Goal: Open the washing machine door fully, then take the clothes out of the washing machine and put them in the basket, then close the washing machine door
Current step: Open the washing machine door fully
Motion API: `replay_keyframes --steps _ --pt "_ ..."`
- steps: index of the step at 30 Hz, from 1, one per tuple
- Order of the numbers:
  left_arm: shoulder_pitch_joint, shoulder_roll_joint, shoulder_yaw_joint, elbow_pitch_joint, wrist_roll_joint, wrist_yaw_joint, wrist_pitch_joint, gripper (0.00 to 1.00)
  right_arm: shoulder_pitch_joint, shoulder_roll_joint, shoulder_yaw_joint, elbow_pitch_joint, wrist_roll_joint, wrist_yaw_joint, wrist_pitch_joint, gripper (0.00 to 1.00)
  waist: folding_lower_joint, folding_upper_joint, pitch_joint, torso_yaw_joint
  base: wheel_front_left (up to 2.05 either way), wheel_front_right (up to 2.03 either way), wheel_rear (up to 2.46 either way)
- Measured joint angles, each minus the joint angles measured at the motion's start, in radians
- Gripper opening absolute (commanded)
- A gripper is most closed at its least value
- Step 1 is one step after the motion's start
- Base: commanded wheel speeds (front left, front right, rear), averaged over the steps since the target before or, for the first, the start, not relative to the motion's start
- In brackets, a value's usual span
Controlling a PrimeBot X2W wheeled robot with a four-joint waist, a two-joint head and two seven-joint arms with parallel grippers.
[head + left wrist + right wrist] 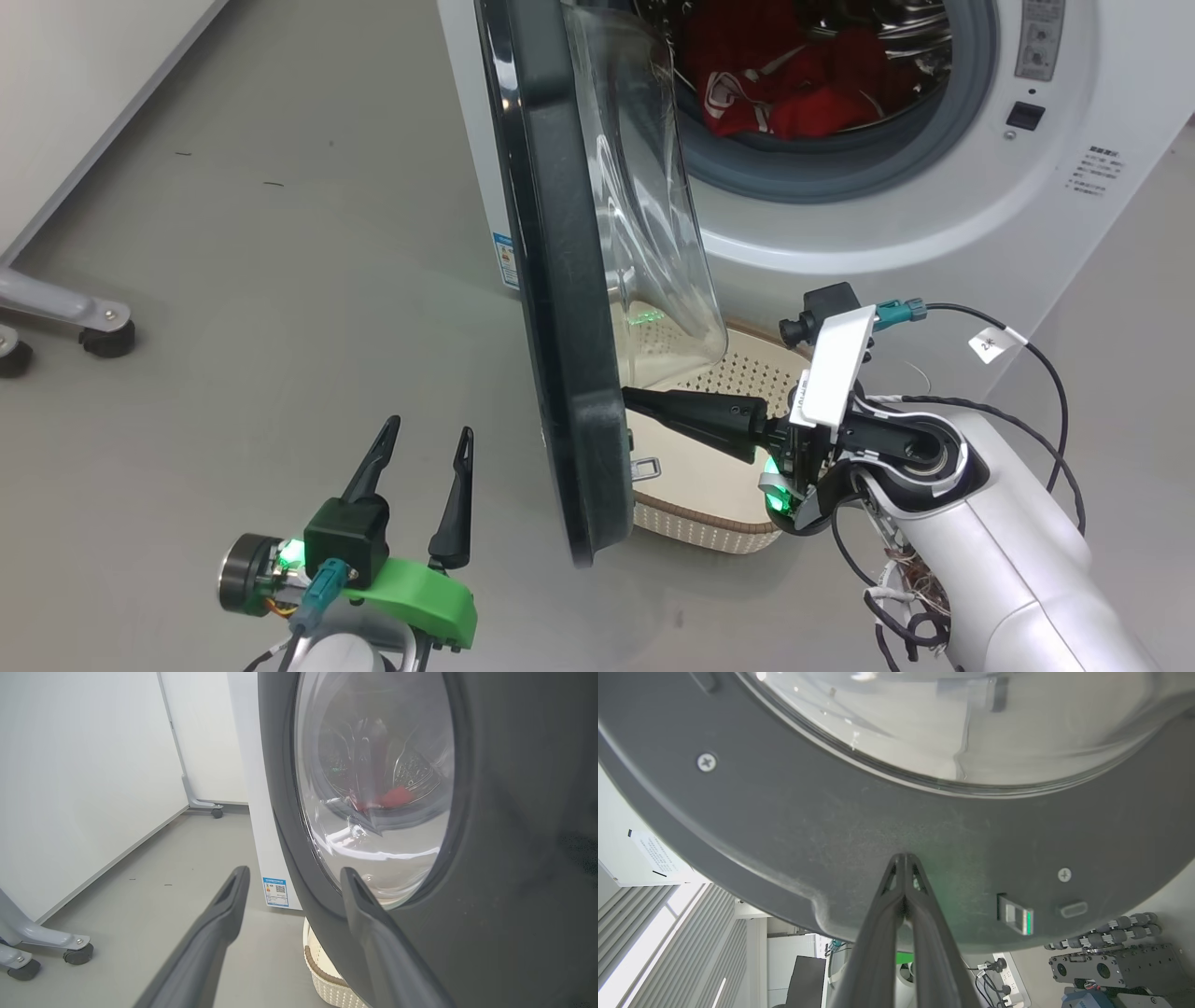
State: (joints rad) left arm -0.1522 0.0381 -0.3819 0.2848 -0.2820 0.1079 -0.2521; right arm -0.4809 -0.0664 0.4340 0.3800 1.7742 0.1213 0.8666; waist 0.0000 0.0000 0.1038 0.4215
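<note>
The washing machine door stands partly open, edge-on in the head view and roughly square to the front of the washing machine, so it is not yet swung fully back. The right gripper has its fingers pressed together on nothing, and their joined tips rest against the door's inner plastic ring, below the glass bowl and a little aside from the latch hook. The left gripper is spread wide and empty, low on the outer side of the door and apart from it. The door looks rigid and fairly heavy, and it turns only on its hinge, so a steady push on the dark ring near the free edge should move it. The bulging glass is slick and a poorer place to press, and closed tips may skid on the smooth plastic. The clothes lie heaped in the drum, red with white stripes. They look soft and limp and are likely best pinched at a raised fold. The basket sits on the floor just in front of the machine, partly hidden by the door
</note>
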Motion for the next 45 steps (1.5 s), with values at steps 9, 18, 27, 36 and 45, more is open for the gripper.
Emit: replay_keyframes --steps 9,18,27,36,45 --pt "0.008 0.0 0.014 -0.001 0.0 0.0 0.0 1.0 0.001 0.001 0.053 -0.02 0.02 0.0 -0.053 0.0 0.0 0.0 -0.008 0.024 0.0 0.0 0.0" --pt "0.01 0.0 0.024 -0.004 -0.003 0.0 0.0 1.0 0.007 0.002 0.051 -0.024 0.022 0.0 -0.104 0.0 0.0 0.0 -0.004 0.022 0.0 0.0 0.0" --pt "0.018 0.001 0.036 -0.01 -0.004 0.001 0.0 1.0 0.059 0.004 -0.06 -0.074 0.077 0.0 -0.214 0.0 0.0 0.0 -0.006 0.008 0.0 0.0 0.0" --pt "0.027 0.002 0.041 -0.008 -0.004 0.001 0.0 1.0 0.17 0.005 -0.178 -0.131 0.022 0.0 -0.36 1.0 0.0 0.0 -0.014 -0.013 0.0 0.0 0.0" --pt "0.033 0.002 0.045 -0.006 -0.005 0.001 0.0 1.0 0.305 -0.04 -0.245 -0.186 -0.157 0.0 -0.552 1.0 0.0 0.0 -0.027 -0.026 0.0 0.0 0.0"
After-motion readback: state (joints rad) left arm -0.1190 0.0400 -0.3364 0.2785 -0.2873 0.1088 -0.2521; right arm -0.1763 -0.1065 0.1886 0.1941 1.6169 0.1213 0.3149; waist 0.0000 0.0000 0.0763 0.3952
